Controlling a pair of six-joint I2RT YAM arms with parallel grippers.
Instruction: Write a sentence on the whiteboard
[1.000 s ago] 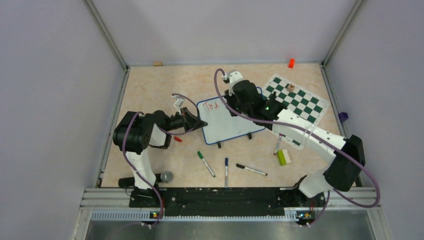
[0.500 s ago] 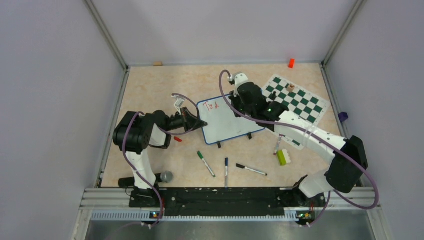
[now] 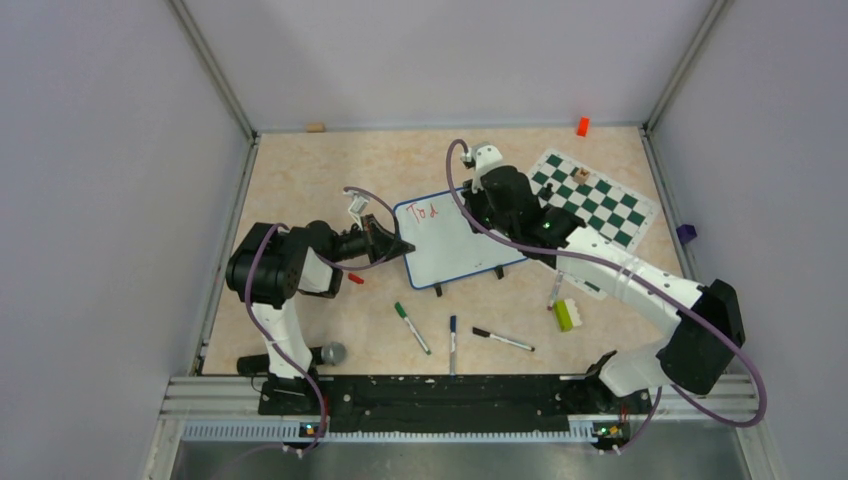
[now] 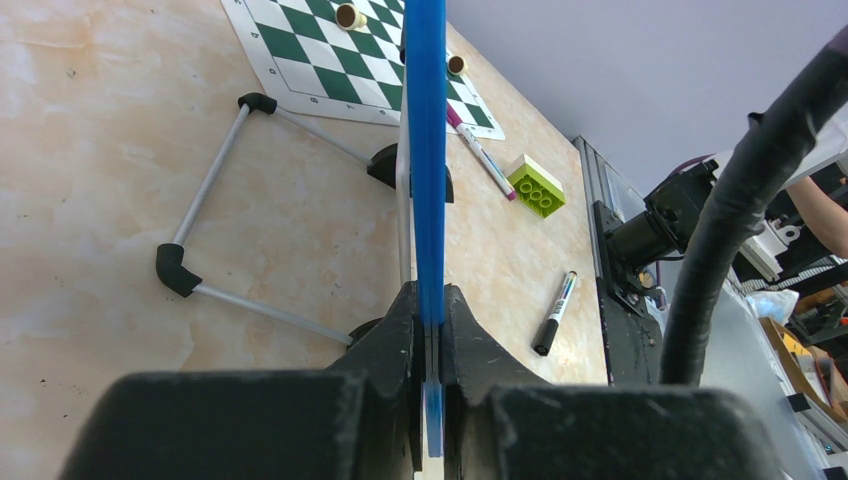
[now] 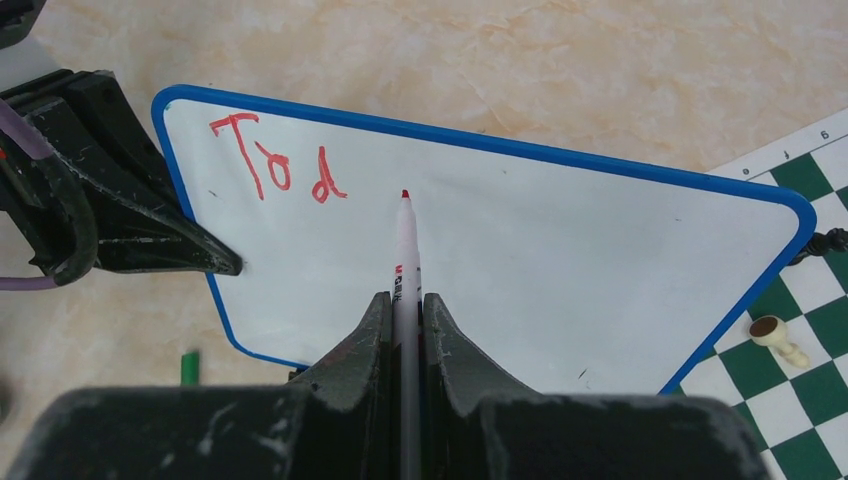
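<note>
Beige marble-pattern tabletop. Green-and-white chequered chess mat at far right. Blue-framed white rectangular whiteboard mid-table, just left of mat, propped tilted on black feet. Left gripper clamped on board's left frame edge. Right gripper pinching white red-tipped marker, tip just right of "d"; contact unclear. Red handwritten sentence reads "Tod" only, in board's far-left corner.

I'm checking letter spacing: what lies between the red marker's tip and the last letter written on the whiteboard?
Only bare whiteboard, in the right wrist view: nothing between the marker tip and the red d.
</note>
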